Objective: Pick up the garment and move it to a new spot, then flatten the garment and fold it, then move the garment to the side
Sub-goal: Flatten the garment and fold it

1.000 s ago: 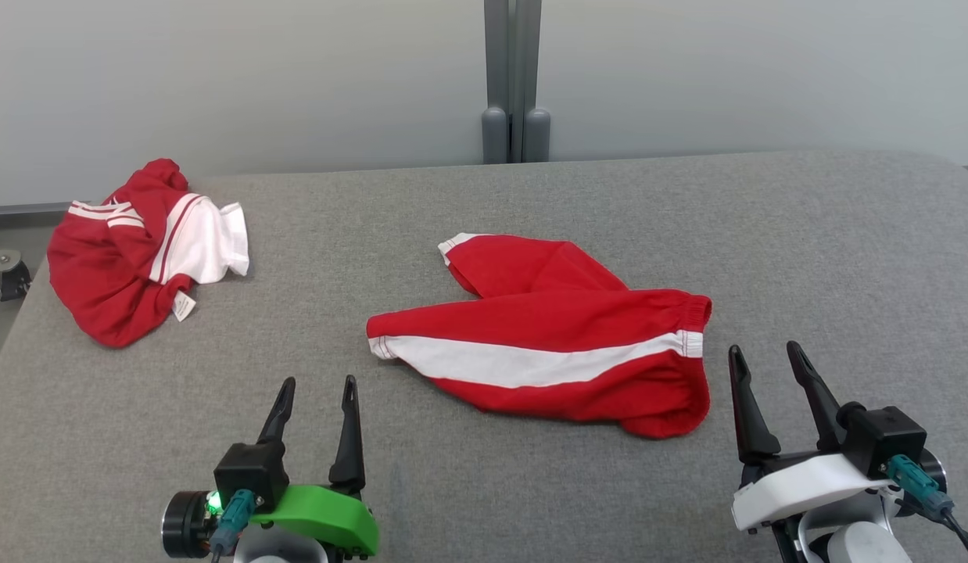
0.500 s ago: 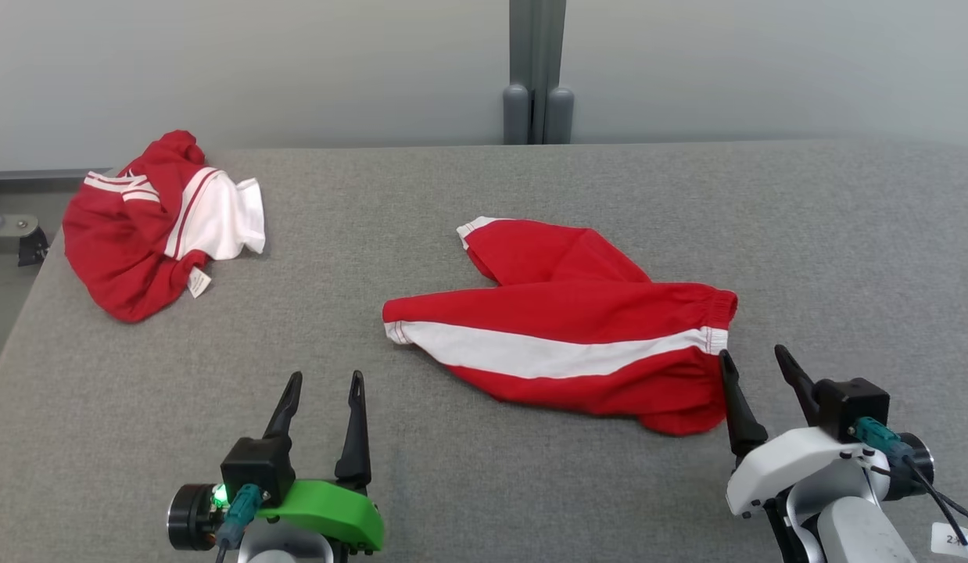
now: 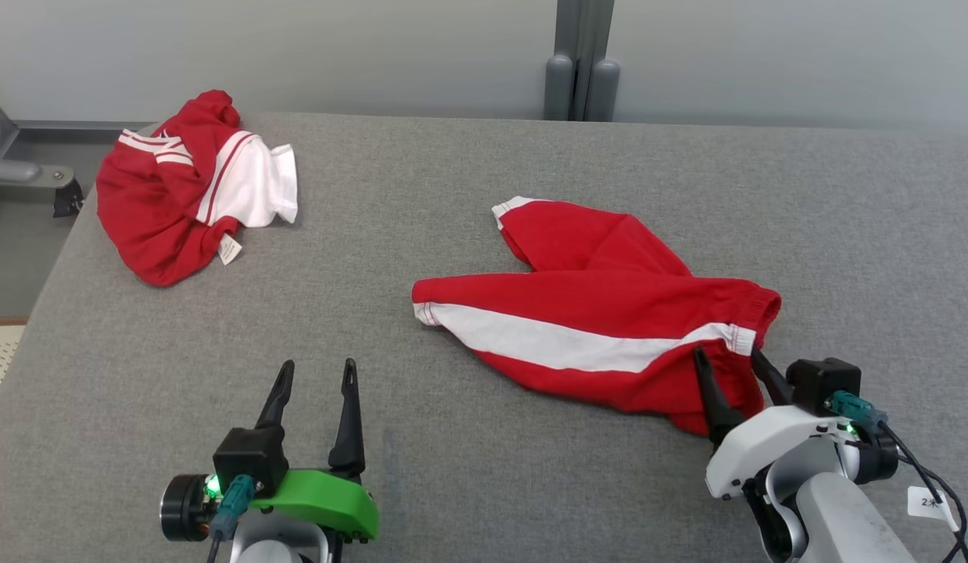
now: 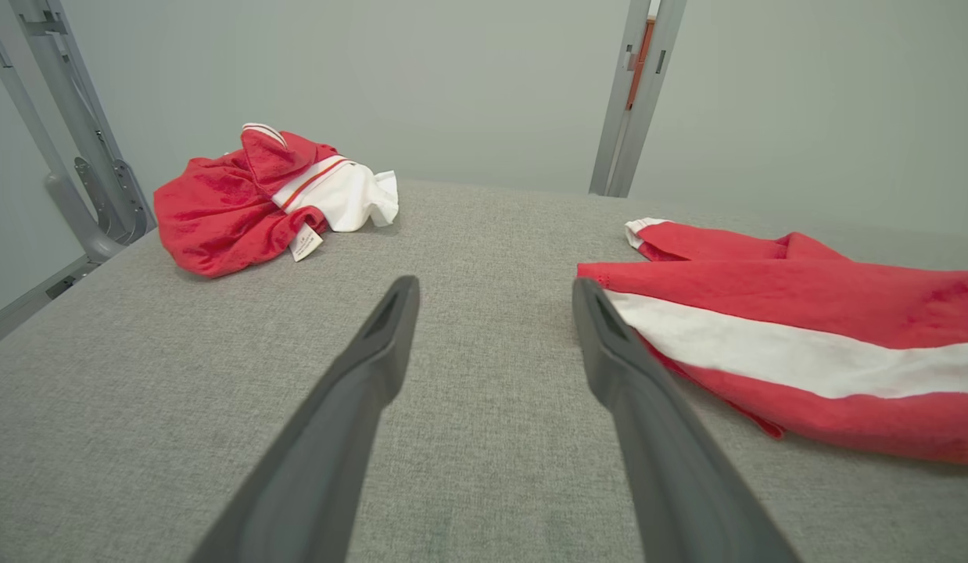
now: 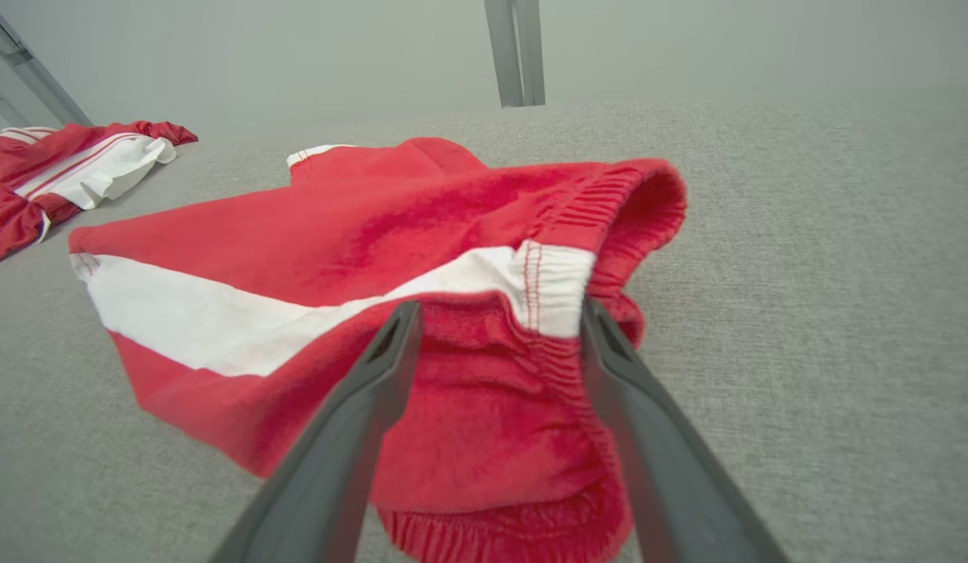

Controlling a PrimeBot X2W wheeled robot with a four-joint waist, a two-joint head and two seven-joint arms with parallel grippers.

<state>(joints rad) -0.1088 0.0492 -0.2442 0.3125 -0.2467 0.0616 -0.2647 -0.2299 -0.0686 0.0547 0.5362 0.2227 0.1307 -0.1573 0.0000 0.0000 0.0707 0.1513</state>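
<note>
Nearest the robot, the left gripper [image 3: 318, 363] hangs low over the bare grey table [image 3: 453, 477]. Its green-shelled wrist is level, its two long dark fingers point away across the table, and the jaws stand apart with nothing between them. The right arm reaches further forward, its white wrist angled inward. The right gripper [image 3: 725, 353] is also released, its tapered fingers spread on either side of the garment's near end. Whether the tips press into the fabric cannot be told.

The garment [image 3: 593, 313] lies right of centre on the table. It is a pair of red fleecy bottoms with a soft, napped surface, and a broad white stripe [image 3: 562, 344] runs along one leg. The elastic waistband [image 5: 554, 367] is ribbed and puckered, and it bunches up into a rounded hump between the right fingers. One leg lies flat towards the left, the other angles away behind it.

The tabletop is a woven, felt-like grey with rounded corners.

At the far left corner sits a second garment [image 3: 179, 195] — a crumpled red-and-white heap with a small white label [image 3: 229, 249]. Beyond it, paired grey posts [image 3: 582, 70] rise against a plain pale wall [image 3: 765, 55].
</note>
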